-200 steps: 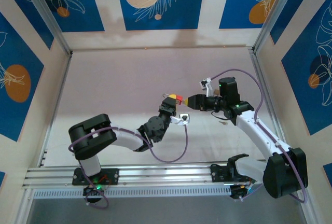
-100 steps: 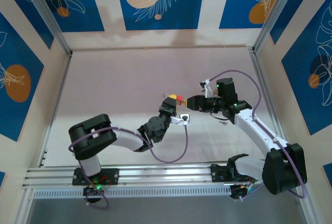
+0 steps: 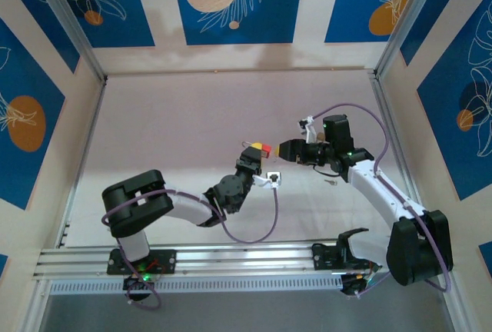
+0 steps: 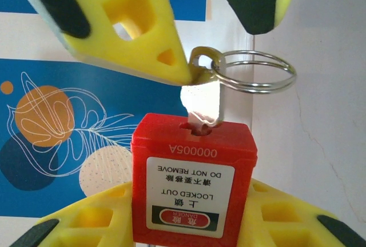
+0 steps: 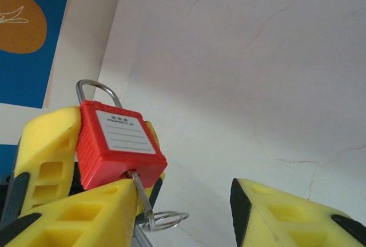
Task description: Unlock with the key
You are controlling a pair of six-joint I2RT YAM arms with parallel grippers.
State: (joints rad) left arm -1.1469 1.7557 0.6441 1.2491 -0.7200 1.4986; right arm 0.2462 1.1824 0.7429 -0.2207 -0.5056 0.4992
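The left claw gripped the padlock with the key seated, and the right claw, gaping round its head, apparently needed to pinch and turn.

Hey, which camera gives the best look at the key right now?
Left wrist: the key is large and sharp, its blade in the keyway of the red padlock. Right wrist shows it edge-on below the padlock. From the top external it is too small to make out.

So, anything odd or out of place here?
Only the grip: the key sits in the red padlock held by the left tool, but the right tool is open, one finger touching the key's head, the other apart.
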